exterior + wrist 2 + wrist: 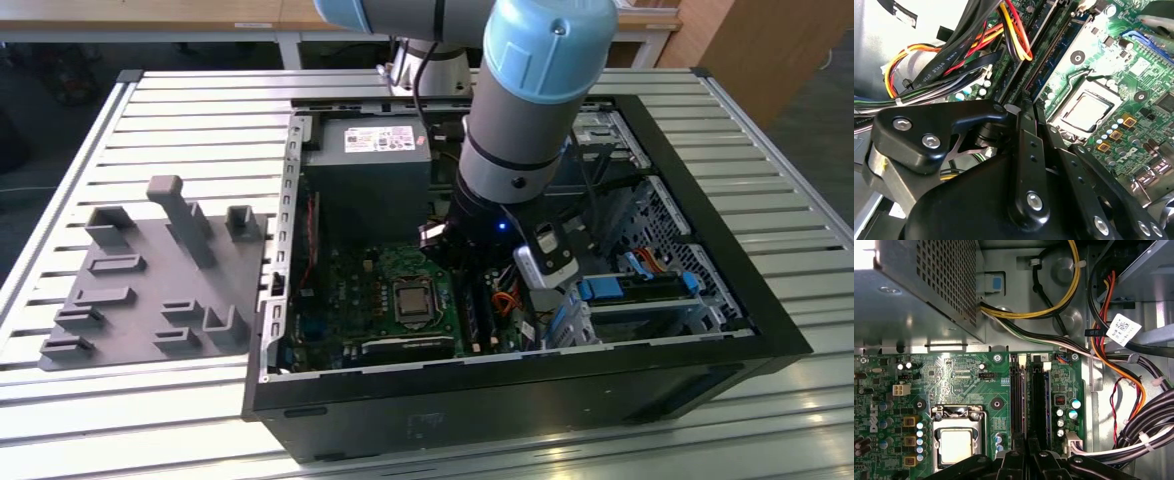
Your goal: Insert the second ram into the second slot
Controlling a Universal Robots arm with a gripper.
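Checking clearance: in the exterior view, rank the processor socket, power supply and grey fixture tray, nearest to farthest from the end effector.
1. processor socket, beside the end effector, toward the exterior view's left.
2. power supply, inside the case, beyond the socket.
3. grey fixture tray, outside the case.

1. Bright, even light across the slatted table (200, 120) in the exterior view; glare streaks along its near edge.
2. Case interior (400, 300) sits dim, shadowed under the arm.
3. Second wrist view: black linkage (1004, 200) close up, soft-focused; white blowout in one corner.
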